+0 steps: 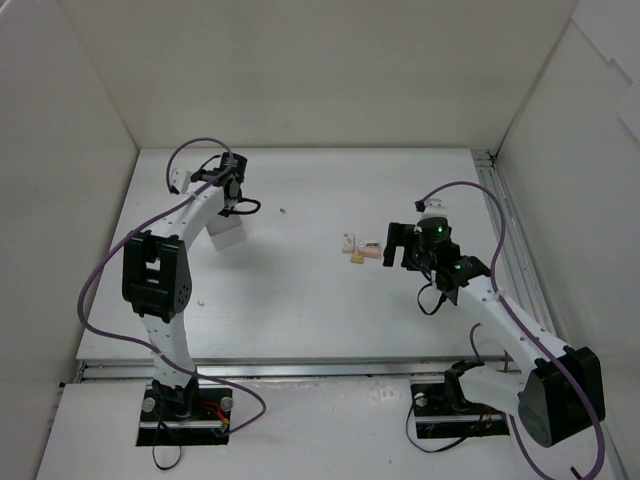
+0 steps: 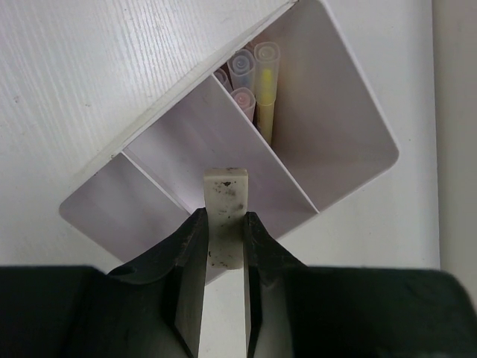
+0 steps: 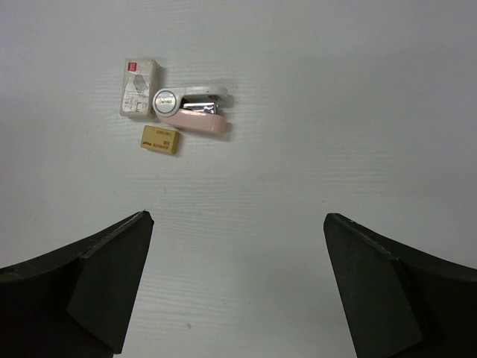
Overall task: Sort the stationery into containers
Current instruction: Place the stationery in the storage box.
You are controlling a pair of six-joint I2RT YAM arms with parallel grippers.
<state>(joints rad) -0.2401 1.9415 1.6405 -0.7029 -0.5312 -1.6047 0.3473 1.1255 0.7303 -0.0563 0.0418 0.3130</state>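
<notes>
Print on white box (image 3: 139,88), stapler (image 3: 194,112), beige eraser (image 3: 160,139); none legible.

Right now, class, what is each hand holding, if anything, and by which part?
The left hand pinches a white eraser by one end, above the organizer. The right hand is open and holds nothing.

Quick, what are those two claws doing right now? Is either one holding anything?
Left gripper: closed on a white eraser, over the organizer.
Right gripper: open, holding nothing.

White table (image 1: 300,300), plain white walls (image 1: 300,70)
</notes>
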